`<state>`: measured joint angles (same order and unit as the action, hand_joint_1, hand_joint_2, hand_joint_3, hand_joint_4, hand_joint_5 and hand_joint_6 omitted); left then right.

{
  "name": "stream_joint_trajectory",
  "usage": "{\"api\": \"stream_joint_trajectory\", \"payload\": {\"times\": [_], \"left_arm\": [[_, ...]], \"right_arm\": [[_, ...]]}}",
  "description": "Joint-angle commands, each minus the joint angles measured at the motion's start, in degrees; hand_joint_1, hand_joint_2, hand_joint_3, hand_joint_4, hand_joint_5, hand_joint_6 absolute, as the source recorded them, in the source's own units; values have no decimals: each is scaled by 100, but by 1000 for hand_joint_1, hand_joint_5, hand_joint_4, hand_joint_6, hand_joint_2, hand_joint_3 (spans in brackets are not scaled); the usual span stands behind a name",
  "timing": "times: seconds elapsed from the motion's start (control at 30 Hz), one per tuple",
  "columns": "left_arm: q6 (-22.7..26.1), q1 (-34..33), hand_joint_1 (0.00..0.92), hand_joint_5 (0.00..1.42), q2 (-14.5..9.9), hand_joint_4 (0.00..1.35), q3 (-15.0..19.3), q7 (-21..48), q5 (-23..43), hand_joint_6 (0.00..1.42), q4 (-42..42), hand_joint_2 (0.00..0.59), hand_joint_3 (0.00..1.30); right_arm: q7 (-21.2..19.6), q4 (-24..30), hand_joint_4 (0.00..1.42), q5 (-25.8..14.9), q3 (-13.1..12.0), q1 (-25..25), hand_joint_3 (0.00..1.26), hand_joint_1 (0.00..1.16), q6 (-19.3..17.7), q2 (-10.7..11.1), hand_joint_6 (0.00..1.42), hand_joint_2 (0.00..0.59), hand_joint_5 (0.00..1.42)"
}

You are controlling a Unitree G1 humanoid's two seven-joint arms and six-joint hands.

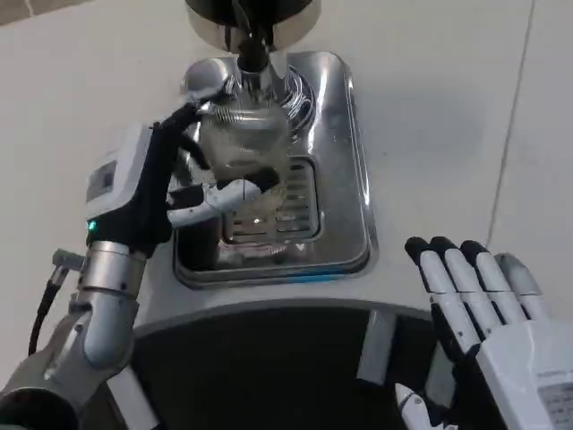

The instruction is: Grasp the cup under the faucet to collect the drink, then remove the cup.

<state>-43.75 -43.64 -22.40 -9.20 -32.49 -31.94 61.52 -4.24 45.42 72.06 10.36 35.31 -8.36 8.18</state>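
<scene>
A clear glass cup [243, 136] is gripped by the left hand [166, 184], its fingers wrapped around the cup's side, directly beneath the black faucet spout [249, 40]. The cup is held over the slotted grate of the steel drip tray [354, 179], whose raised rim closes it in on every side. The right hand [479, 313] is kept open with fingers apart and nothing held, well apart from the tray, over the bare white table [448, 107] to the tray's right.
</scene>
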Motion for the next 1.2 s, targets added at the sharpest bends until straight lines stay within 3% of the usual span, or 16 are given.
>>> {"api": "stream_joint_trajectory", "payload": {"times": [0.03,0.23,0.37,0.5,0.67,0.8,0.87,1.03,1.1,1.2], "left_arm": [[-133,32,100,555,-100,112,-86,137,60,591,-32,18,156],[-196,85,25,373,-158,1,-96,142,76,325,-147,0,76],[-284,304,2,231,-486,0,9,221,140,199,-363,0,4],[-333,626,2,203,-875,0,59,329,158,161,-430,0,0],[-363,1082,0,153,-1198,0,306,361,350,130,-742,0,0],[-381,1747,0,98,-1676,0,549,296,240,74,-1460,16,0],[-293,2072,0,40,-1851,0,631,300,133,24,-1844,24,0],[581,3406,0,0,-2302,0,967,405,-550,0,-3593,34,0],[935,3943,0,0,-2394,0,1142,533,-747,0,-4283,35,0],[1307,4631,0,0,-2372,0,1406,687,-864,0,-5043,37,0]], "right_arm": [[68,103,0,-86,14,88,0,197,2,16,0,586,0],[70,116,0,-118,16,98,0,197,9,3,0,586,0],[92,104,0,-172,23,21,0,198,42,-50,0,586,0],[211,74,0,-425,-4,-223,0,198,63,-84,0,586,0],[244,-262,0,-606,3,-769,0,199,146,-124,0,586,0],[316,-425,0,-911,-2,-1215,0,198,292,-220,0,586,0],[416,-442,0,-1050,9,-1467,0,197,403,-281,0,586,0],[731,-470,0,-1465,62,-2241,0,195,758,-559,0,586,0],[921,-535,0,-1810,35,-2692,0,194,962,-704,0,586,0],[1148,-674,0,-2181,8,-3358,0,194,1152,-750,0,586,0]]}}
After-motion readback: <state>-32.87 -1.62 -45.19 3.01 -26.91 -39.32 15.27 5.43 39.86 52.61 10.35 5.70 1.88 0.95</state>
